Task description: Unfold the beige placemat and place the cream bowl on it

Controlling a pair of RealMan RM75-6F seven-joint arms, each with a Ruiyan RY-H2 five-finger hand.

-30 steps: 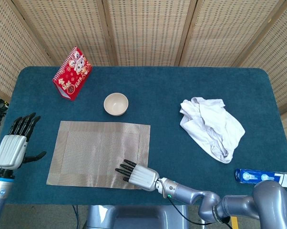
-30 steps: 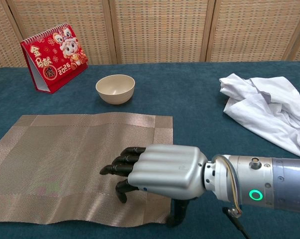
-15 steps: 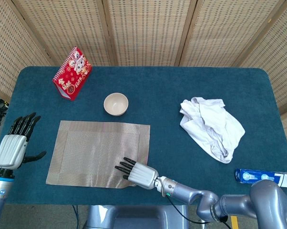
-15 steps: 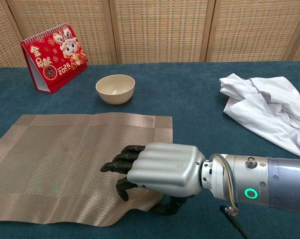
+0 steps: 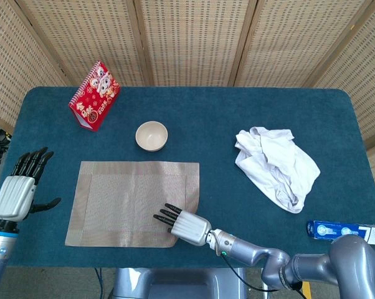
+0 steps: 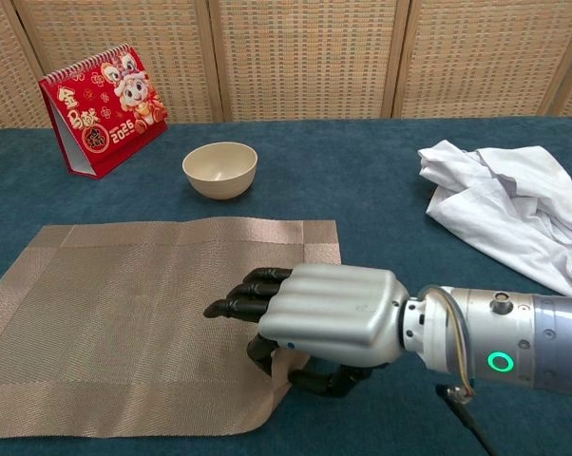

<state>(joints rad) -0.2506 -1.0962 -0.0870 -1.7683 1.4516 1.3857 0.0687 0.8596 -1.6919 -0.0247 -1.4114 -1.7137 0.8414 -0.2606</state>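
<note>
Even, bright, diffuse light falls from above, and both views are sharp. Shadows are faint and short: one lies under the right hand [image 6: 338, 316], and another along the table's [image 5: 194, 112] far edge. No glare shows.

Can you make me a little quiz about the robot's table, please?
1. True or false: the cream bowl already sits on the beige placemat.
2. Which thing stands nearest the bowl: A) the red calendar, B) the white cloth, C) the blue box?
3. Fill in: the right hand is at the placemat's near right ____.

Key: 1. False, the bowl stands on the blue tablecloth just beyond the mat's far edge. 2. A. 3. Corner, with fingers lying on top and the thumb curled at the edge. The left hand holds nothing.
</note>
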